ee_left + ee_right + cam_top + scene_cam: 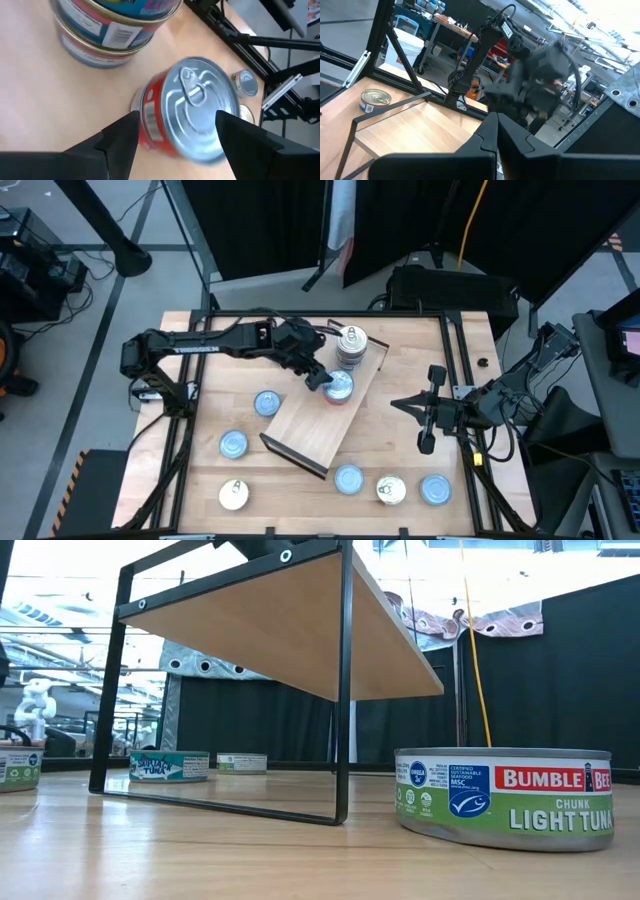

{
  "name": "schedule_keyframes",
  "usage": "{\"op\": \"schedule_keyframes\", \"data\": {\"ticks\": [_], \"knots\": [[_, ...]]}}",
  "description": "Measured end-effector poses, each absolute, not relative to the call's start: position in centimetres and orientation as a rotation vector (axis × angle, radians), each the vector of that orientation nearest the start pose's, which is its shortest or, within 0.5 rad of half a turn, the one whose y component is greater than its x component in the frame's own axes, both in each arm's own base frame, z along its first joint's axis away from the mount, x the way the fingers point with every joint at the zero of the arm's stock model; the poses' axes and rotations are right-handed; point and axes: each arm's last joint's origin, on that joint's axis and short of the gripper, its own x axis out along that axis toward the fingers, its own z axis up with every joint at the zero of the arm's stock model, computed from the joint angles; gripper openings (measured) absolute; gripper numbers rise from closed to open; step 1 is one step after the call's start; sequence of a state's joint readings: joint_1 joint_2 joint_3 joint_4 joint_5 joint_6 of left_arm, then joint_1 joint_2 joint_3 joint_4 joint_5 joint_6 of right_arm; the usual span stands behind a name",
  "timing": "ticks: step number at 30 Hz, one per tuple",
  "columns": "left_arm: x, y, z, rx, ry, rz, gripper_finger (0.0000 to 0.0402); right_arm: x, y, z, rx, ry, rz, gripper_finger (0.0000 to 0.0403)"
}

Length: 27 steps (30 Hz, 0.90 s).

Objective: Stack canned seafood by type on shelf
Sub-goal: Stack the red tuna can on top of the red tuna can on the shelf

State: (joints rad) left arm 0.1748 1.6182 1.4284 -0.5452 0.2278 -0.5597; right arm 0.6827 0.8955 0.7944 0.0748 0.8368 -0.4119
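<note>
The shelf (318, 420) is a light-wood board on a black frame, lying slantwise mid-table. A stack of at least three tins (350, 345) stands at its far end and also shows in the left wrist view (107, 25). Nearer lies a red-sided tin with a silver pull-tab top (192, 107), resting on the board (340, 387). My left gripper (175, 127) is open just above it, one finger over each side. My right gripper (425, 418) hovers shut over the table's right side, holding nothing.
Loose tins lie on the table around the shelf: blue-topped (267, 403), (233, 444), (348, 479), (436, 489) and cream-topped (233, 495), (390, 490). The low view has a tuna tin (503, 798) close by. The table's black frame (460, 380) rims the work area.
</note>
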Motion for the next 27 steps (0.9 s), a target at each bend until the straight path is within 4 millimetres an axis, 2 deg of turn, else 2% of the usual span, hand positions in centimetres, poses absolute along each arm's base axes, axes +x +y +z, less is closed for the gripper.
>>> {"op": "schedule_keyframes", "data": {"ticks": [3,6,10,14,16,20,27], "knots": [[33.2,5.4,33.0,-0.666,0.737,0.157,0.0260,16.2,10.4,33.9,-0.373,0.069,-0.145,0.0000],[30.9,4.7,35.1,-0.643,0.722,0.157,0.0255,16.8,10.4,32.6,-0.218,0.125,-0.167,0.0000],[27.8,1.8,38.2,-0.464,0.626,0.183,0.0244,18.5,10.3,28.7,-0.106,0.221,-0.239,0.0000],[26.0,-1.7,39.7,-0.235,0.544,0.275,0.0229,20.7,9.2,25.8,-0.005,0.281,-0.359,0.0000],[25.4,-3.3,39.8,-0.140,0.535,0.329,0.0221,21.7,8.7,24.4,0.026,0.324,-0.413,0.0000],[24.8,-5.7,38.8,-0.017,0.526,0.437,0.0208,23.6,7.5,23.0,0.107,0.343,-0.461,0.0000],[24.2,-7.6,35.9,-0.009,0.503,0.561,0.0203,25.7,6.8,21.7,0.167,0.356,-0.399,0.0000]]}}
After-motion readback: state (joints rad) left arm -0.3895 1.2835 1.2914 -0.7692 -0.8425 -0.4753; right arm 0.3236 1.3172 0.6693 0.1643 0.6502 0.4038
